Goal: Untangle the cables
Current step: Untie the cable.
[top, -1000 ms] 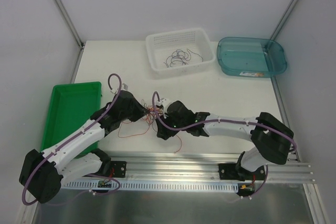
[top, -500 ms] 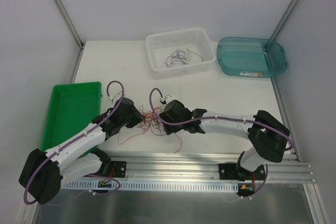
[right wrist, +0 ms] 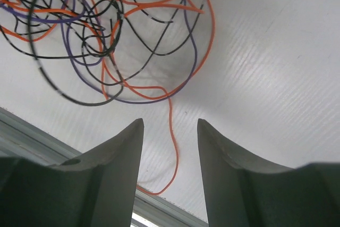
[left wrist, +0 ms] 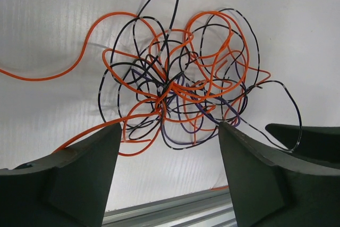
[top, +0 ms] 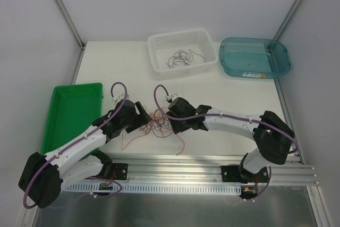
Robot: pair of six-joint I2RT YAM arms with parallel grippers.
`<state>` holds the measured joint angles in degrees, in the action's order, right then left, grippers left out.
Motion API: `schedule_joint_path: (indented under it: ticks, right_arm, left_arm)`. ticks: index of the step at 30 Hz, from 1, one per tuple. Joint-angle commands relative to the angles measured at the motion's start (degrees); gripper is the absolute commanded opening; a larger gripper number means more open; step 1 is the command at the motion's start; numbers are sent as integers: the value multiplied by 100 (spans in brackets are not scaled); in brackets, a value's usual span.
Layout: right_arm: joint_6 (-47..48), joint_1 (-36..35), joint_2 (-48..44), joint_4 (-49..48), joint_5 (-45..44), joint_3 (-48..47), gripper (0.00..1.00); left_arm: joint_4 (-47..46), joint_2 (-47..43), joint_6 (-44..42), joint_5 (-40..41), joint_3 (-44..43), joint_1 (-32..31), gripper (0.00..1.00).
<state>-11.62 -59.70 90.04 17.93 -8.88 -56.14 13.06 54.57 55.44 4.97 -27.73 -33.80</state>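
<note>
Low in the middle of the top view, the cables (top: 158, 123) lie in a loose knot on the white, faintly ribbed tabletop (top: 239, 97). They are thin, glossy wires in orange, black and purple, looping over one another, with single orange strands trailing toward the lower edge. The left hand (left wrist: 170, 125) has its matte black wedge fingers spread wide; the knot sits just beyond the gap, and whether any loop touches a finger is hard to tell. The right hand (right wrist: 170, 122) also stands apart, and one orange strand runs down between its fingers unpinched. Both arms cover the knot's edges from above. Near the top, a white mesh basket (top: 159, 43) holds a few dark curly wires (top: 180, 58), too small to sort by colour.
</note>
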Motion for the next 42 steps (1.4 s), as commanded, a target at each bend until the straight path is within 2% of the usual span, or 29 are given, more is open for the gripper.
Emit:
schedule_joint_path:
  ticks: [1,5,8,12,16,20,26,28,29,31,32,34,38,42]
  right_arm:
    - [-148,117,40,674,282,-266,48]
    - [-130,64,250,1150,616,-520,48]
    - [-165,-33,443,1432,511,-652,48]
    - [-253,-77,663,1581,467,-749,48]
    - [-288,-94,980,1757,493,-890,48]
    - [-297,-112,1191,1863,475,-978,47]
    - [-376,-112,1393,2021,484,-1057,36]
    - [-376,-103,1429,2091,458,-1092,28]
    - [-394,-112,1437,2109,449,-1101,21]
    - [-411,-94,1411,2135,423,-1075,16]
    - [-403,-103,1376,2135,405,-1057,9]
    - [-429,-77,1332,2179,370,-1022,3]
    - [-447,55,1078,2197,309,-821,1]
    - [-412,668,438,2197,212,-320,1]
  left_arm:
    - [30,71,-341,-269,-233,-30,75]
    - [30,335,-358,-234,-312,-30,76]
    - [30,599,-324,-234,-417,-30,72]
    - [30,722,-227,-23,-436,-30,64]
    - [39,704,-95,337,-365,-13,48]
    - [30,748,37,408,-304,23,37]
    - [30,775,221,461,-277,102,24]
    - [30,740,195,513,-303,128,21]
    - [39,731,160,522,-330,137,20]
    - [39,696,134,514,-347,225,20]
    - [39,696,116,513,-365,260,20]
    - [39,678,81,522,-383,348,19]
    - [39,687,-94,522,-444,532,19]
    - [91,547,-235,478,-427,875,19]
